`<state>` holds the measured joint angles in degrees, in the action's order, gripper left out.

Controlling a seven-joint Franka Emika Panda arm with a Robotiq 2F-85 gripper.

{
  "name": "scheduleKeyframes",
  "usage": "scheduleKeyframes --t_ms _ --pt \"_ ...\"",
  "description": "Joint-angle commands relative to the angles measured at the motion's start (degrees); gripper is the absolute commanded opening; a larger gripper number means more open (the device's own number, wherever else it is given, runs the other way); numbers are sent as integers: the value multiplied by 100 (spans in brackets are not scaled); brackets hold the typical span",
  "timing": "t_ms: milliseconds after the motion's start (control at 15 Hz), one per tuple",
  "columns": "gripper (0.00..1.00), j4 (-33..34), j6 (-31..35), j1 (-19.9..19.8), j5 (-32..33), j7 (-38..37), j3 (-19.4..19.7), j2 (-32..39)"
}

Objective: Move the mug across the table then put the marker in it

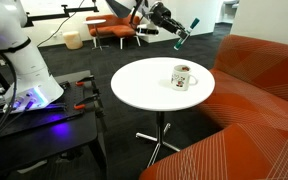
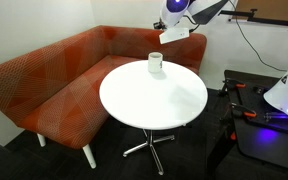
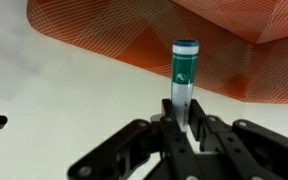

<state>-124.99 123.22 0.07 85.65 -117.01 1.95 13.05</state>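
The white mug [image 1: 182, 77] with a dark printed design stands on the round white table [image 1: 144, 90], near the edge by the orange sofa. It also shows in an exterior view [image 2: 155, 64] at the far side of the table [image 2: 154, 100]. My gripper [image 1: 174, 35] is raised in the air beyond the mug and is shut on the marker [image 1: 187, 29]. In the wrist view the gripper [image 3: 183, 118] clamps the marker [image 3: 184, 75], which sticks out teal and blue beyond the fingers. In an exterior view the gripper [image 2: 174, 35] hangs above and beside the mug.
An orange sofa [image 2: 54, 80] wraps round the far side of the table and shows in the wrist view [image 3: 204, 35]. The robot base with cables and red clamps [image 1: 39, 95] stands on a dark stand beside the table. Orange chairs [image 1: 114, 30] stand behind.
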Motion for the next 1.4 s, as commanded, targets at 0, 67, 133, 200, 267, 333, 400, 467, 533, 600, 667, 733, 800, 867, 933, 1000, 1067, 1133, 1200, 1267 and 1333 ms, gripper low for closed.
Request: scheduleKeyframes --t_ms 0,67,133,200,267,333,400,467,533,600,667,733,800,867,933,1000,1067,1133,1200,1267,1333 --pt "5 192 278 -130 207 -316 -29 249" --pt "5 221 310 -138 246 -407 -29 301" --pt "5 250 324 -138 282 -479 -31 352" --pt "5 276 352 -144 306 -555 -32 392" --pt "5 316 376 -152 305 -583 -35 450" --pt "5 347 383 -151 323 -627 -37 502" --pt "5 388 368 -144 324 -660 -42 558" --pt "5 434 384 -145 336 -699 -45 617" --pt "5 492 378 -141 330 -722 -50 697" --pt "5 541 348 -132 320 -763 -54 761" --pt "5 585 321 -121 305 -814 -61 823" --pt "5 635 306 -115 298 -865 -67 898" --pt "5 677 308 -112 290 -910 -74 964" --pt "5 715 318 -108 294 -948 -83 1032" --pt "5 760 312 -101 302 -964 -91 1099" --pt "5 792 313 -99 287 -998 -103 1153" --pt "5 826 327 -99 294 -1011 -115 1216" --pt "5 865 333 -98 296 -1014 -127 1277" --pt "5 907 334 -96 285 -1008 -141 1338" --pt "5 955 340 -99 284 -1003 -150 1409" --pt "5 1001 345 -100 276 -1007 -161 1472"
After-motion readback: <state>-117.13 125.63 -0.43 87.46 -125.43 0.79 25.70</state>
